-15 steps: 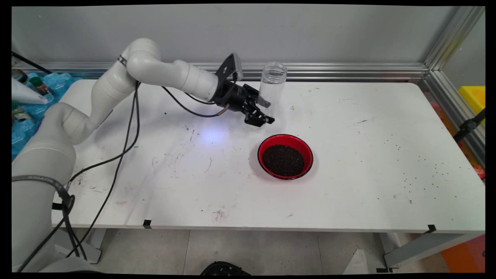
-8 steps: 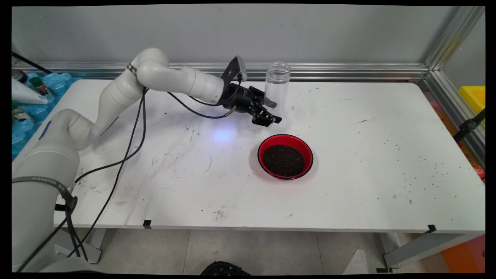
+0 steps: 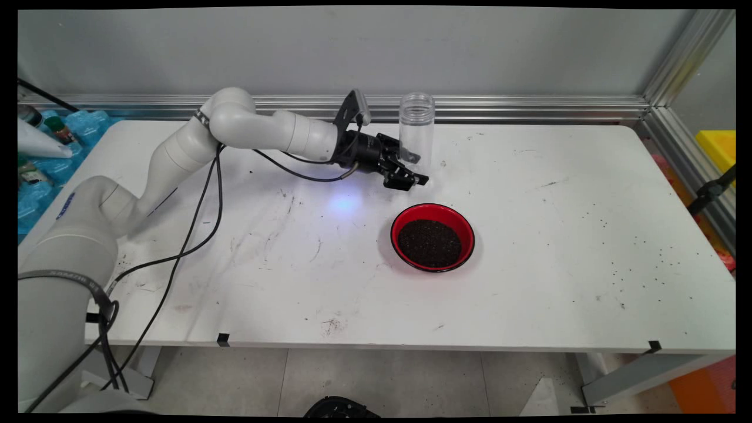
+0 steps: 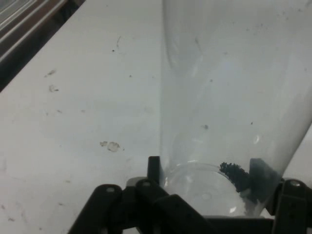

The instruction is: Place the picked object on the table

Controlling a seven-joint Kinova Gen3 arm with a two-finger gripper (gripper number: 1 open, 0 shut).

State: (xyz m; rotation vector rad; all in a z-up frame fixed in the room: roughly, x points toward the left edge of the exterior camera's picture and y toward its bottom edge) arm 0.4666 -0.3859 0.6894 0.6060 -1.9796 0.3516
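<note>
Jaws (image 4: 204, 170) straddle clear jar (image 3: 416, 130) base, spread; contact cannot be confirmed. Red bowl (image 3: 433, 237) of dark grains sits at 5 o'clock on bench (image 3: 558, 264).

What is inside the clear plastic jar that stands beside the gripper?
The clear plastic jar is almost empty: the hand view shows a small clump of dark grains at its bottom. The gripper's linkage covers the lowest part of the jar there.

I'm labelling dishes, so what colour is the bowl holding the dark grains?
Red, with a black rim; the bowl shows best in the main view.
</note>
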